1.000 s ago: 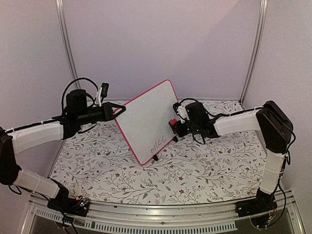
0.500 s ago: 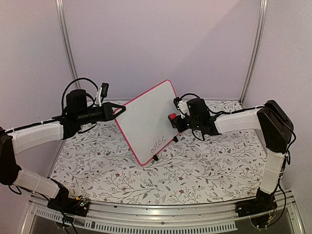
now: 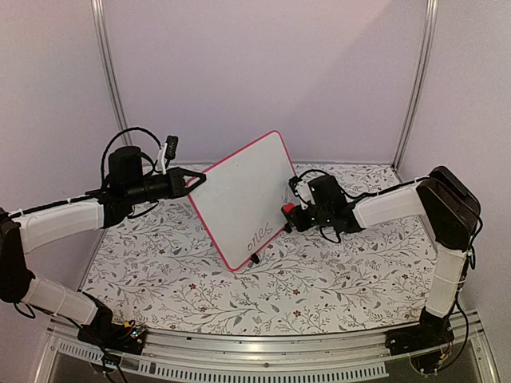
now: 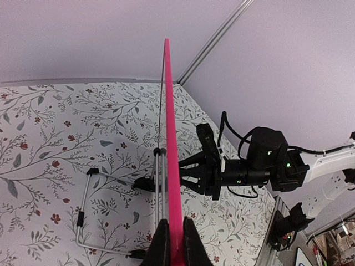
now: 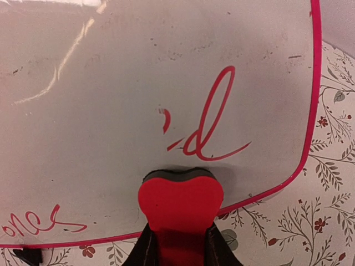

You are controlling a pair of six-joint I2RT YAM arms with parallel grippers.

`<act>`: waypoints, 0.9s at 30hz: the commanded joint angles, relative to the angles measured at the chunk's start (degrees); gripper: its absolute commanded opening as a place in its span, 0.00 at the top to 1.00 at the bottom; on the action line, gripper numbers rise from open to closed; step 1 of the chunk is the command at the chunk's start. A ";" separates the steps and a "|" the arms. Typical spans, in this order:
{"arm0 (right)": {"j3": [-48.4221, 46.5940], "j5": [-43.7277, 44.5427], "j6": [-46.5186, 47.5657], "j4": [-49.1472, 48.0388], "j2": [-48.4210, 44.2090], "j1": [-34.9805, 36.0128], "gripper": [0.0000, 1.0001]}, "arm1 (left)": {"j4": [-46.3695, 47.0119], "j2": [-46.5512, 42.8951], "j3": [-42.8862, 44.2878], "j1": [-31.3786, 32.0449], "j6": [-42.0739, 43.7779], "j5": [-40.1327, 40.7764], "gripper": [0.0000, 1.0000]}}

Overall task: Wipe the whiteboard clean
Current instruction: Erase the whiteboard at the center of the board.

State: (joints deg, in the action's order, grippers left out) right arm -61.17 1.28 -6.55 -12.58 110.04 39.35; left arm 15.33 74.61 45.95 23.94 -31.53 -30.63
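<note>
Left claw point(image 3: 194, 182) is clenching the left edge of the whiteboard point(image 3: 243, 195), its two fingers point(image 4: 161, 246) pinching the pink frame from either side. The board is standing tilted, its lowest corner pointing down at the near part of the surface point(image 3: 319, 271) and the opposite corner rising toward the far wall. The right claw point(image 3: 290, 211) is grasping a red eraser point(image 5: 180, 205) and holding its dark pad against the board face, just inside the right edge and directly below a red "d" point(image 5: 213, 119). The word "ones" point(image 3: 259, 235) is running along the lower edge. Patterned surface is stretching wide on the near side of the board.
</note>
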 commanded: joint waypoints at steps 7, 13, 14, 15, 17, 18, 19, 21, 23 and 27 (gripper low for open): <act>-8.28 1.44 2.45 2.28 1.64 -0.32 0.77 | 2.28 -1.31 -0.01 1.73 -1.50 -7.68 1.00; -12.81 1.18 3.25 4.12 2.87 -1.35 0.77 | 2.09 -1.48 0.07 1.76 -1.35 -7.68 1.00; -13.48 1.25 3.35 4.34 3.02 -1.50 0.77 | 2.08 -1.48 0.02 1.80 -1.41 -7.73 1.00; -13.77 1.33 3.44 4.52 3.02 -1.60 0.77 | 2.08 -1.48 0.05 1.80 -1.39 -7.74 1.00; -14.36 1.29 3.47 4.65 2.99 -1.77 0.77 | 2.28 -1.52 0.00 1.75 -1.51 -7.93 1.00; -14.41 1.23 3.47 4.67 2.91 -1.82 0.77 | 2.34 -1.56 -0.06 1.80 -1.59 -7.95 1.00; -14.42 1.19 3.47 4.75 2.90 -1.82 0.77 | 2.41 -1.57 -0.07 1.81 -1.64 -7.93 1.00; -14.42 1.11 3.49 4.90 2.94 -1.82 0.77 | 2.45 -1.64 -0.03 1.77 -1.81 -8.11 1.00; -14.42 0.92 3.39 5.04 3.20 -1.89 0.77 | 2.51 -1.82 -0.07 1.78 -1.85 -8.13 1.00; -13.85 0.56 2.82 5.13 3.77 -1.91 0.77 | 2.83 -2.18 -0.10 1.79 -1.97 -8.34 1.00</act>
State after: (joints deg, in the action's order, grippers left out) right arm -73.97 2.22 -3.62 -7.14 111.63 37.80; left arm 15.18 74.59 45.95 23.94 -31.70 -29.89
